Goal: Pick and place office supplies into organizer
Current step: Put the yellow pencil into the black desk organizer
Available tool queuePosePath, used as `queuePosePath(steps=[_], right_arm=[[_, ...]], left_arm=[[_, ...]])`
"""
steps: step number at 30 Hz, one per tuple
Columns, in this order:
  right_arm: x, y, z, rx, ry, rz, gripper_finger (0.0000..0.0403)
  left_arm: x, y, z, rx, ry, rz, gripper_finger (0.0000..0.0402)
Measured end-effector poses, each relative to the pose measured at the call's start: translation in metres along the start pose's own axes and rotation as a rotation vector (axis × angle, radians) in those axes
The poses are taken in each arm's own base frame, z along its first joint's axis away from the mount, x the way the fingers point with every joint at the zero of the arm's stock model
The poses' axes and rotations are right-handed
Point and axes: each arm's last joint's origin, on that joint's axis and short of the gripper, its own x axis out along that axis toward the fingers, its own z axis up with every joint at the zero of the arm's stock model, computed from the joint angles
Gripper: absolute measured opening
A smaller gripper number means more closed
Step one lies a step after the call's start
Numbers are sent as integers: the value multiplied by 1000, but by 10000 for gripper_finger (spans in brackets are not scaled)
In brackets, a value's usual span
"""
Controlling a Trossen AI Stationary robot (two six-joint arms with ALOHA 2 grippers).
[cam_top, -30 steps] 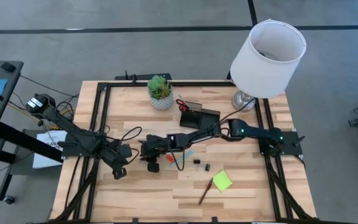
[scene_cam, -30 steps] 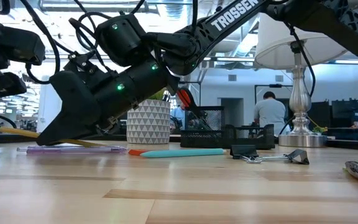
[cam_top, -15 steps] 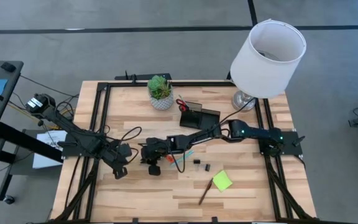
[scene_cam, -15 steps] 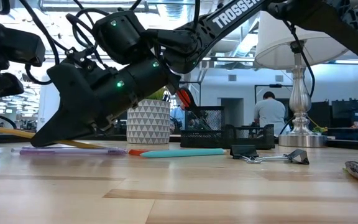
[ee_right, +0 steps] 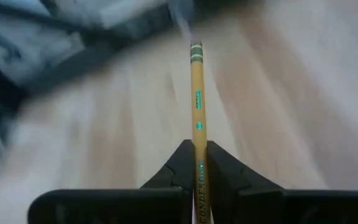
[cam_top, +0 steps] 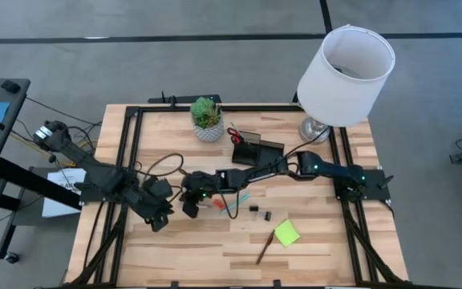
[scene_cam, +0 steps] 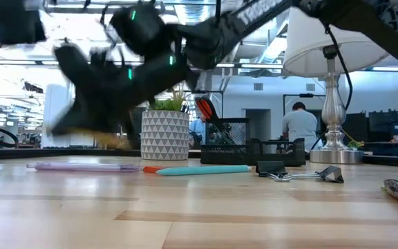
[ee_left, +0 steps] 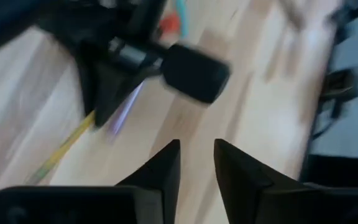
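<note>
Your right pincer (ee_right: pixel 196 163) is clamped on the yellow pencil (ee_right: pixel 196 99), gripping it near its middle with the eraser half sticking out ahead, up off the desk (cam_top: pixel 183 249) around the middle. Both ends will swing, so I'd carry it slowly and tip it upright before you get over the organizer (cam_top: pixel 257 148) at the back, then lower it into the tall pen slot, not the low tray. The scissors (cam_top: pixel 235 134) already poke out of there, so aim for the free side. The plant pot (cam_top: pixel 208 129) sits just beside it, so watch the elbow.

Your left pincer (ee_left: pixel 196 171) is next to the right one, fingers a bit apart, holding nothing.

Count as far as I can see:
- 1 pencil in the grip
- 1 teal pen (scene_cam: pixel 206 169) and 1 pink pen (scene_cam: pixel 81 166) on the desk
- 1 brown pencil (cam_top: pixel 263 250) at the front
- 1 eraser (cam_top: pixel 218 205)
- 2 clips (cam_top: pixel 260 213)
- 1 sticky pad (cam_top: pixel 286 234)
- 1 scissors in the organizer
</note>
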Motion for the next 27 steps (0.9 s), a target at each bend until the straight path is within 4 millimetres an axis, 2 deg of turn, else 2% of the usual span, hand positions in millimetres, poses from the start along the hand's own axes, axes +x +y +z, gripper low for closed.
queuePosePath(steps=[4, 8, 13, 16, 19, 22, 24, 27], right_arm=[[-36, 12, 49, -13, -162, -49, 14], [-88, 18, 102, -40, -324, -140, 14], [-186, 31, 172, -100, -561, -150, 14], [-242, 36, 196, -141, -660, -200, 14], [-285, 40, 206, -176, -689, -252, 14], [-305, 39, 203, -195, -624, -301, 14], [-298, 31, 191, -185, -566, -331, 14], [-270, 9, 161, -133, -502, -371, 14]], left_arm=[[-38, -18, 23, 3, -102, -46, 71], [-71, -31, 43, 40, -250, -92, 60], [-103, -39, 60, 75, -412, -106, 50], [-114, -41, 65, 100, -457, -114, 46], [-117, -41, 66, 135, -465, -110, 46], [-117, -41, 66, 147, -470, -100, 45], [-117, -41, 66, 147, -472, -97, 45], [-115, -40, 65, 149, -473, -79, 45]])
